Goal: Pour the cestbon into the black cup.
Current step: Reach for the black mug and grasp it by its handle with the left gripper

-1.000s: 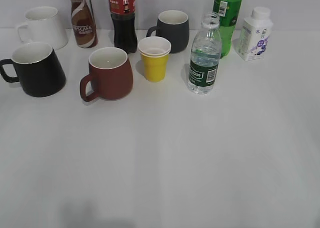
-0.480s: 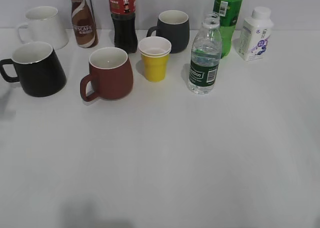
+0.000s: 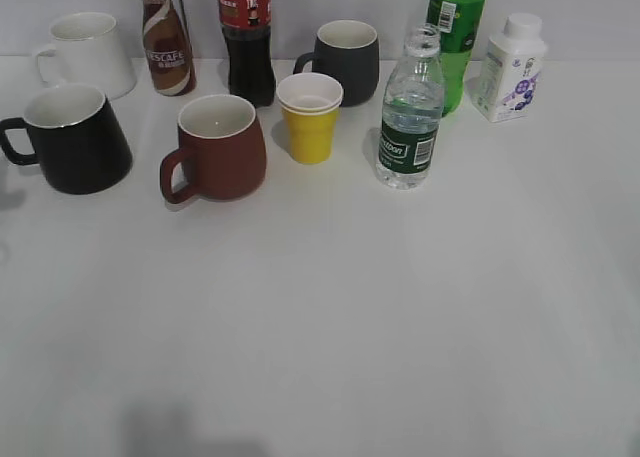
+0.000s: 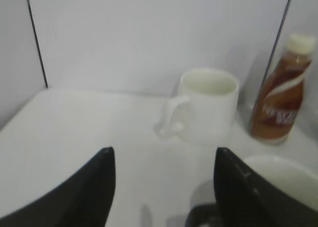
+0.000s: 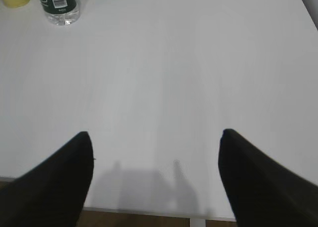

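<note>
The cestbon (image 3: 410,117) is a small clear bottle with a dark green label, uncapped and upright, right of the middle of the table. Its base also shows at the top left of the right wrist view (image 5: 58,3). The black cup (image 3: 72,139) stands at the far left, handle to the left. Its white rim (image 4: 283,180) and dark handle show at the lower right of the left wrist view. My left gripper (image 4: 163,155) is open and empty, just left of the cup. My right gripper (image 5: 156,137) is open and empty above the table's near edge. Neither gripper shows in the exterior view.
A brown-red mug (image 3: 215,147), a yellow cup (image 3: 310,117), a dark grey mug (image 3: 345,61), a cola bottle (image 3: 245,37), a coffee bottle (image 3: 165,37), a white mug (image 3: 85,54), a green soda bottle (image 3: 455,37) and a white milk bottle (image 3: 510,54) stand along the back.
A faint shadow has appeared at the far left edge of the table beside the black cup. Nothing on the table has moved.
</note>
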### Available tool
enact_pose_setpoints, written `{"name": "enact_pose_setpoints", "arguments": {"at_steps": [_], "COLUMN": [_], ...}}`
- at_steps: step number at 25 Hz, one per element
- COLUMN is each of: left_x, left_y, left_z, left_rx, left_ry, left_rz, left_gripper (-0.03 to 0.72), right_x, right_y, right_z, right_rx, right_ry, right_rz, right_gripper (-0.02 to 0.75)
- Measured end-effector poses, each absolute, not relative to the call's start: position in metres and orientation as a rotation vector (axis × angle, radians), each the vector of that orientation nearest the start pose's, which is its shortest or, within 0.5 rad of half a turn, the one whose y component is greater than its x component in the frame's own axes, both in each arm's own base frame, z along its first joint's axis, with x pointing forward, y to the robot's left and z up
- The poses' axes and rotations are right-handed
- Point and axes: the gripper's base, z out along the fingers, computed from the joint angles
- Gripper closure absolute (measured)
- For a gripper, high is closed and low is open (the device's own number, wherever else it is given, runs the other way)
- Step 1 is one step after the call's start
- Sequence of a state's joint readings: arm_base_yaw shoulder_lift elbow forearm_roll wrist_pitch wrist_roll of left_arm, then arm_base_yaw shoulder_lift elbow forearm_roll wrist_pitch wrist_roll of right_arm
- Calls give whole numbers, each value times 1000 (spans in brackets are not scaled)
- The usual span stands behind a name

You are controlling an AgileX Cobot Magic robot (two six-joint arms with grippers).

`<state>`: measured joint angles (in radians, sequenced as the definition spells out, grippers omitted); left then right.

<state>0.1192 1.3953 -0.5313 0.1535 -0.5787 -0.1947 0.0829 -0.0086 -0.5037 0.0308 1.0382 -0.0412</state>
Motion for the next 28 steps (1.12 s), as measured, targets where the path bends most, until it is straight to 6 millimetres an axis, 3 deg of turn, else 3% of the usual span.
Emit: {"name": "enact_pose_setpoints", "arguments": {"at_steps": [8,15,20,24,28], "left_x": [256,267,270,270,278], "left_y": [20,18,19,19,20], "left_z": [182,155,127,119,124], "left_rx": [-99,-95,-112,-87,-74], "left_ry": [1776,1671,1750,1778,1746], "left_rz": [-84,-133,-142,-119,-111], "left_gripper": [216,223,223,223,223], "right_x": [-6,-6,-6,-6,-6], "right_y": [2,2,2,2,2], "right_z": [280,280,280,280,280], "right_rx": [-126,-126,-126,-126,-126], "right_ry": [2006,2006,2006,2006,2006], "right_rz": [63,63,63,63,63], "right_gripper": [149,149,149,149,149]}}
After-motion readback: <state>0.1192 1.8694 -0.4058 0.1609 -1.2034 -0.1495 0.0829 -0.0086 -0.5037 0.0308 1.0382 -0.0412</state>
